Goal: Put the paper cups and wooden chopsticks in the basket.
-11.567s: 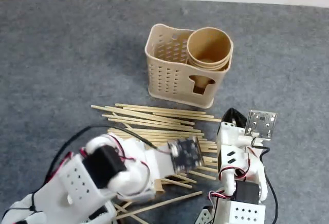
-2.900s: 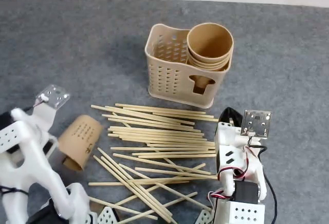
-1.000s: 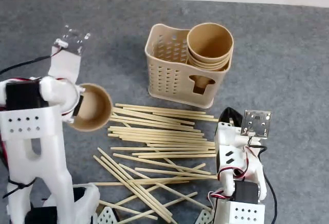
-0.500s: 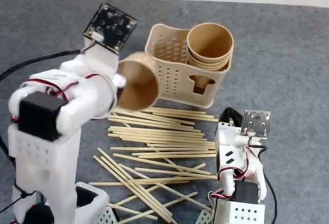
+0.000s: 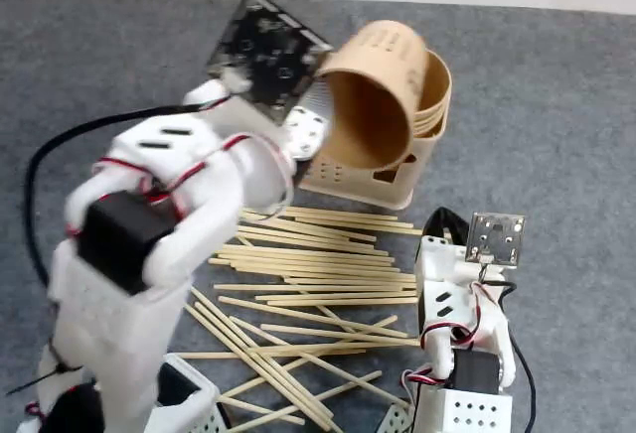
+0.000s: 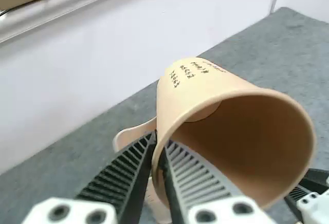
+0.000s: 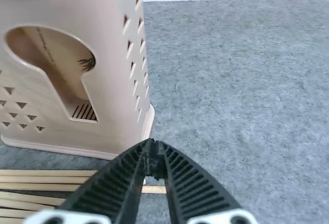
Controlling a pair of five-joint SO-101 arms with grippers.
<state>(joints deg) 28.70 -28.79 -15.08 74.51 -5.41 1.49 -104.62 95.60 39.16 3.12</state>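
**Cup tipped over basket**

Left gripper pinches the cup's wall, mouth sideways, likely (a guess) to nest it in the stacked cups. Chopsticks lie loose on the table. Right gripper, closed and empty, rests beside them.

The black plastic fingers of my left gripper are ribbed and matt (the ridges catch a little light). The tan paper cup looks dull and smooth. The beige perforated plastic basket is smooth, faintly satin; the pale wooden chopsticks are bare; the grey cloth table cover is coarse, fuzzy.
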